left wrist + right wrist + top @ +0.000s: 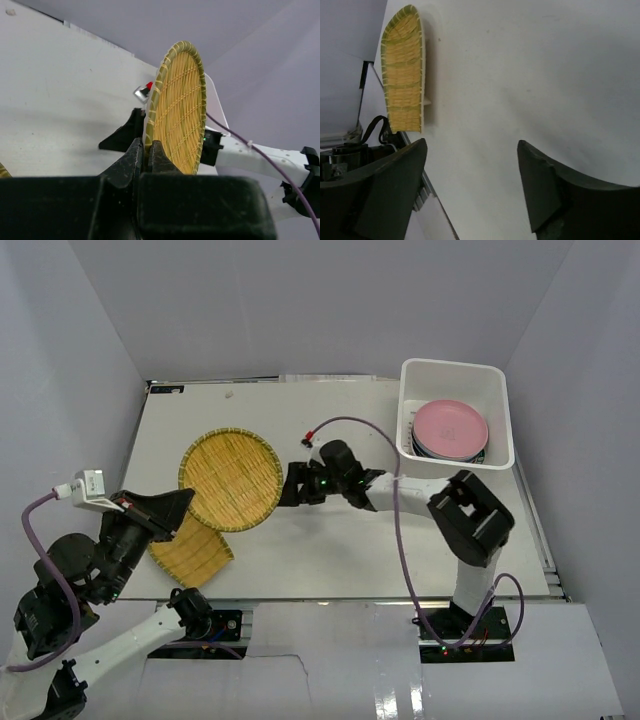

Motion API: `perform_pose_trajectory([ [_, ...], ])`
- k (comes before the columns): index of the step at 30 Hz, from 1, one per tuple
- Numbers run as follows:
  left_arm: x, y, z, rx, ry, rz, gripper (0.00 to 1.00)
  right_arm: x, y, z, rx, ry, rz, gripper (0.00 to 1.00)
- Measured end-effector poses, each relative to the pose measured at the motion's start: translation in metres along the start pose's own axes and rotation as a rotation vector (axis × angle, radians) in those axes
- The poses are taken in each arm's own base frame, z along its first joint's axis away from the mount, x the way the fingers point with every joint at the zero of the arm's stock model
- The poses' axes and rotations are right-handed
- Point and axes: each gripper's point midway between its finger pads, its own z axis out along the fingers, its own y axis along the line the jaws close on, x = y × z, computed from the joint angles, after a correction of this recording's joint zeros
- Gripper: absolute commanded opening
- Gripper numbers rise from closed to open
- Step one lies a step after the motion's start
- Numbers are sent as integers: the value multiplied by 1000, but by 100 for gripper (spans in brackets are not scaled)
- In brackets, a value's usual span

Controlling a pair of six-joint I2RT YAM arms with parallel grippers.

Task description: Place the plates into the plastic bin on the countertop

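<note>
While walls (300,300) box white countertop (400,540) | left claw (147,150) clamps woven plate (180,110) | right claw (471,145) agape

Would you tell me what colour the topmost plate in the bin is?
The topmost plate is pink; top external view.

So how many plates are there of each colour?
Yellow woven plates: 2
Pink plate: 1, on top in the bin
Darker edge under the pink one: more plates, cannot count
Total clearly seen: 3
</note>
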Motion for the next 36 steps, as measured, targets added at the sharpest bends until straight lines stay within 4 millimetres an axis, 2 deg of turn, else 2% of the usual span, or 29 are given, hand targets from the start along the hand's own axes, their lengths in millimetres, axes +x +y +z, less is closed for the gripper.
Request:
perform_pose_trajectory([
  [1,-4,-2,1,2,-11,6,0,11,8,18,-21,31,-1,90],
  [5,-2,-10,16,-1,-8,56,0,43,47,75,-119,106,-39,94],
  [9,16,-18,38,3,35,102,0,67,85,121,-216,146,-67,87],
  [10,22,-19,42,7,52,115,0,73,88,129,-226,155,-64,82],
  [12,31,-20,47,12,79,133,0,85,87,142,-227,175,-51,80],
  [14,36,-21,50,21,94,145,0,91,88,150,-242,183,-36,68],
  [15,37,-22,51,26,97,147,0,90,89,152,-241,182,-32,56],
  [16,37,-24,51,34,96,148,0,89,90,154,-243,181,-27,37],
  [18,34,-29,52,52,86,141,0,88,91,157,-245,181,-13,20],
  [19,33,-31,52,61,79,137,0,88,90,157,-244,182,-4,8],
  [23,30,-39,54,88,70,129,0,81,86,155,-236,171,27,8],
  [26,31,-45,58,105,72,125,0,65,74,136,-212,147,60,8],
  [27,33,-47,60,109,76,125,0,55,69,124,-202,131,70,8],
  [29,35,-51,64,118,82,126,0,21,59,93,-183,63,81,8],
  [31,38,-56,69,129,89,128,0,-25,48,50,-160,-43,88,8],
  [33,42,-61,76,143,100,131,0,-80,42,-5,-148,-189,77,8],
  [36,51,-72,88,168,122,136,0,-163,31,-104,-129,-446,49,8],
])
